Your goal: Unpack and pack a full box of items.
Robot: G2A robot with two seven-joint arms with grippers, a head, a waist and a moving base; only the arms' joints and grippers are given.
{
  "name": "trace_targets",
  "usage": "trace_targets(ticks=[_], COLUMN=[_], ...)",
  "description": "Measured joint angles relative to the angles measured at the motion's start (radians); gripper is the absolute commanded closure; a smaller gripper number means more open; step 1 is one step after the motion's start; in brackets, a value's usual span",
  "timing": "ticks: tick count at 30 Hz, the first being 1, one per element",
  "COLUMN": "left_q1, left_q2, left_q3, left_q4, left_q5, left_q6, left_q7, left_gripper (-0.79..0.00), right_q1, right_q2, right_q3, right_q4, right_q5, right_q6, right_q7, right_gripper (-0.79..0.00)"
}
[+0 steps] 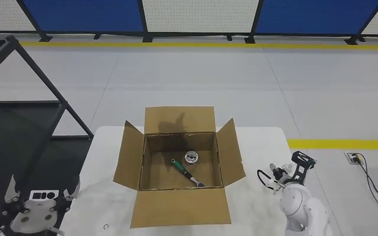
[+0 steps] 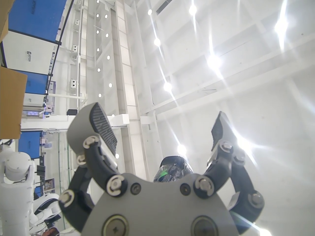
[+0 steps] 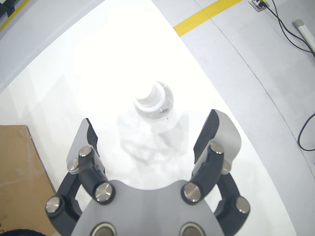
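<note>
Right end effector [image 3: 150, 120] spread wide above the white table [image 3: 98, 50]; left end effector [image 2: 158, 110] spread toward ceiling lights [image 2: 214, 61].

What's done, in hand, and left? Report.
Done: a clear round item lies on the table outside the cardboard box. In hand: nothing; the right gripper open over it, the left gripper open and empty. Left: a green-handled wrench and a small round object in the box.

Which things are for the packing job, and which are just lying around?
For the job:
cardboard box
green-handled wrench inside it
round item inside it
clear round thing on the table, near the open right end effector

Just lying about:
floor socket with cable
black frame beside the table
blue panels behind
</note>
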Motion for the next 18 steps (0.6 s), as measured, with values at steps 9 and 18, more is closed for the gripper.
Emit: trace_targets(ticks=[9,18], left_q1=[0.005,0.016], left_q2=[0.0,-0.002], left_q3=[-0.014,-0.028], left_q4=[0.0,0.002], left_q5=[-0.008,-0.017], left_q6=[0.005,0.004], left_q7=[-0.007,-0.017], left_gripper=[-0.785,-0.785], right_q1=[0.033,0.062], right_q2=[0.005,0.008], right_q3=[-0.01,-0.025], right_q4=[0.061,0.101], right_q5=[-0.004,-0.015], right_q6=[0.042,0.079], right_q7=[-0.031,-0.053], right_gripper=[-0.382,-0.296])
